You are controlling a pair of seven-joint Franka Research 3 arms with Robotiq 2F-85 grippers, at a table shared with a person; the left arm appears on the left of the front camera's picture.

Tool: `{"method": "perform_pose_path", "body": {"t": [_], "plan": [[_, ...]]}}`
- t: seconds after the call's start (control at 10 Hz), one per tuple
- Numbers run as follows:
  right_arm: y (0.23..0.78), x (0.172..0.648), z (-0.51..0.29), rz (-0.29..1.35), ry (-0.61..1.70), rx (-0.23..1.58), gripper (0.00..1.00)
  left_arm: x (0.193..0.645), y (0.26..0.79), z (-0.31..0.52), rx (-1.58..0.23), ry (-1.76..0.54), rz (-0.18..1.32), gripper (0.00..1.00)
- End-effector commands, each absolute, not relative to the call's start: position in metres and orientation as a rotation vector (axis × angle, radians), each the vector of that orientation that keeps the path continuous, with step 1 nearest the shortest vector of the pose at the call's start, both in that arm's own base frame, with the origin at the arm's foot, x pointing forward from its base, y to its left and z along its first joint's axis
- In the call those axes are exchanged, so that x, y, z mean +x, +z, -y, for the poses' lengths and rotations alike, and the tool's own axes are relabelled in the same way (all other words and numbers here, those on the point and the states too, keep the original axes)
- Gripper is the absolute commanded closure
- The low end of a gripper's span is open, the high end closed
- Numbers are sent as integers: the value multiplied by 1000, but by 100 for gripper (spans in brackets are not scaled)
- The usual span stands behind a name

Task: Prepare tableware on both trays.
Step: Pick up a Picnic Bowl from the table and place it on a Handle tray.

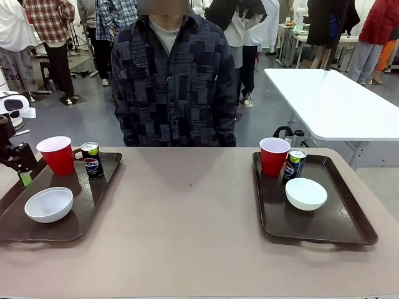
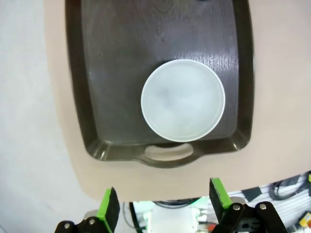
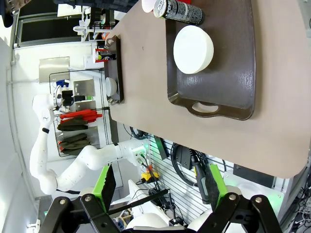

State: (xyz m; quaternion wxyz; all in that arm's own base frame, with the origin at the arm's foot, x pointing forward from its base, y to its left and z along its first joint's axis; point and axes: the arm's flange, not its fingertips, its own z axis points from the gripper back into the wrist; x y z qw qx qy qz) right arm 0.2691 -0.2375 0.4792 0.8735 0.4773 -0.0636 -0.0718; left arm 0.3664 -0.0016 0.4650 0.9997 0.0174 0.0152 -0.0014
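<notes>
White bowl [image 2: 183, 100] looks light, rigid, slick; grip its rim at 6 o'clock. Both pincers [image 2: 164, 204] [image 3: 159, 187] gape apart, empty.

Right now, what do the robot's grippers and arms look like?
Each gripper, left and right, has two black fingers tipped with bright green pads. The left arm, seen from the right wrist, is smooth white with rounded joints.

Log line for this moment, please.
left gripper: open, above left tray | right gripper: open, empty | each tray: cup, can, bowl
</notes>
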Motion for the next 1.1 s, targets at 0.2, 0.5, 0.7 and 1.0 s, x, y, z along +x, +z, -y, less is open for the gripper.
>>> {"method": "perform_pose_path", "body": {"t": [0.2, 0.5, 0.7, 1.0], "plan": [[478, 267, 235, 136, -144, 1005, 4, 370, 460, 2, 34, -17, -37, 3], [478, 267, 235, 136, -144, 1005, 4, 370, 460, 2, 34, -17, -37, 3], [478, 267, 235, 136, -144, 1005, 4, 370, 460, 2, 34, -17, -37, 3], [478, 267, 235, 136, -144, 1005, 4, 370, 460, 2, 34, -17, -37, 3]]}}
